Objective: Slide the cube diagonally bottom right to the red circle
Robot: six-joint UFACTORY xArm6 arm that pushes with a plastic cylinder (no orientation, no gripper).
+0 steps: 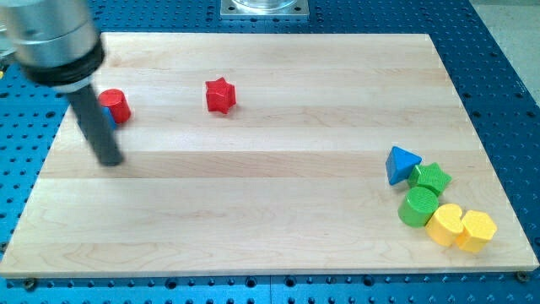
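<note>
A red circle block (116, 104) lies at the view's upper left on the wooden board (253, 194). A sliver of a blue block (109, 119), apparently the cube, shows just below the red circle; my rod hides most of it. The dark rod comes down from the view's top left, and my tip (110, 161) is moving low over the board just below the blue block and the red circle. I cannot tell whether the blue block touches the red circle.
A red star (220, 95) lies to the right of the red circle. At the view's lower right sit a blue triangle (402, 164), a green star (432, 177), a green cylinder (418, 207), a yellow heart (445, 224) and another yellow block (477, 230).
</note>
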